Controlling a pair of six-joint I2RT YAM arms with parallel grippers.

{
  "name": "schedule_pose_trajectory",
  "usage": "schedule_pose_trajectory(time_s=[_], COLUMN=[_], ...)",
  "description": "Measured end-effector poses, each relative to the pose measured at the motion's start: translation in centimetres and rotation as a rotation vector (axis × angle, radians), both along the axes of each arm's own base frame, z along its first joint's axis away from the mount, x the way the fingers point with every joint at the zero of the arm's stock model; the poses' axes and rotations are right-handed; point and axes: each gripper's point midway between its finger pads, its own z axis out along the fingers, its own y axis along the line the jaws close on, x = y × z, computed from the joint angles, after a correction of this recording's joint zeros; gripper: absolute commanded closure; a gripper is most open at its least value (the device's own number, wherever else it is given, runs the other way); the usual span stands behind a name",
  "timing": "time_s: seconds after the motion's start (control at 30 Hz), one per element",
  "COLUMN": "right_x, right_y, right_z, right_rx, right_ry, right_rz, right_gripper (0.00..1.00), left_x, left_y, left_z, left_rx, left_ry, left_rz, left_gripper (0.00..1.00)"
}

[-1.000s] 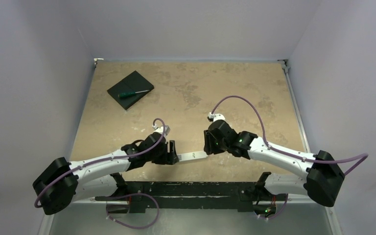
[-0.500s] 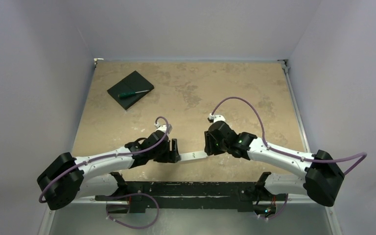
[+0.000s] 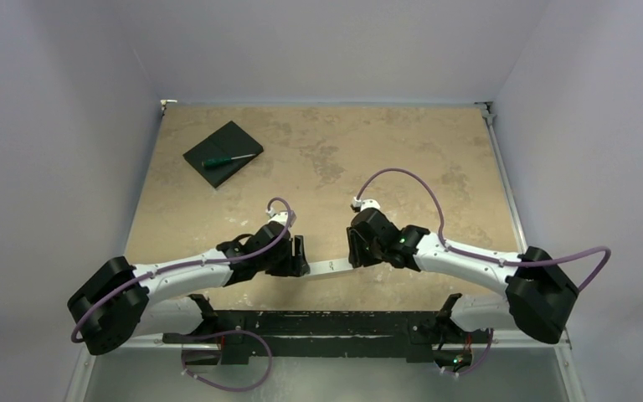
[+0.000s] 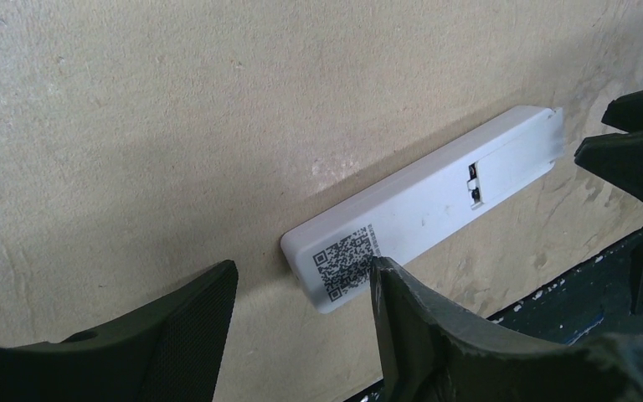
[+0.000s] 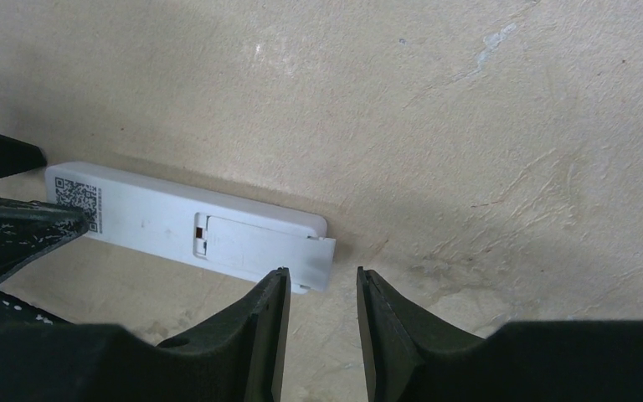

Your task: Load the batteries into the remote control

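Observation:
The remote control (image 3: 332, 266) lies back-up on the table between my two grippers, white with a QR label at its left end (image 4: 347, 258). Its battery cover (image 5: 268, 247) is slid partly out past the right end. My left gripper (image 4: 301, 280) is open and straddles the QR end, its right finger (image 4: 402, 310) over the label. My right gripper (image 5: 320, 289) is open with a narrow gap, just off the cover's protruding edge and holding nothing. The batteries are not in view.
A flat black square pad (image 3: 222, 153) with a green-handled screwdriver (image 3: 228, 159) on it lies at the far left of the table. The black base rail (image 3: 326, 322) runs along the near edge just below the remote.
Both arms have shifted slightly, the right arm's shoulder swinging left and the left arm edging right. The remote has not visibly moved.

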Motion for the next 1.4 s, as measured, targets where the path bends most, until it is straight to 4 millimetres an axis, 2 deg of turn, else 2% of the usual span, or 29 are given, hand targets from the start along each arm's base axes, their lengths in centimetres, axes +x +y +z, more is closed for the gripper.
schedule_pose_trajectory(time_s=[0.3,0.8,1.4], right_x=[-0.2,0.0,-0.4], right_y=[0.1,0.4,1.3], right_z=[-1.0,-1.4,-1.7], right_rx=[-0.008,-0.007,0.019], right_ry=[0.025,0.029,0.055], right_rz=[0.007,0.009,0.034], right_gripper=[0.58,0.58,0.65], left_x=[0.0,0.2,0.2], left_y=[0.0,-0.2,-0.2], left_z=[-0.1,-0.2,-0.2], left_rx=[0.003,-0.002,-0.002], left_ry=[0.002,-0.002,-0.001], left_rz=[0.000,-0.001,-0.003], left_gripper=[0.44,0.47,0.48])
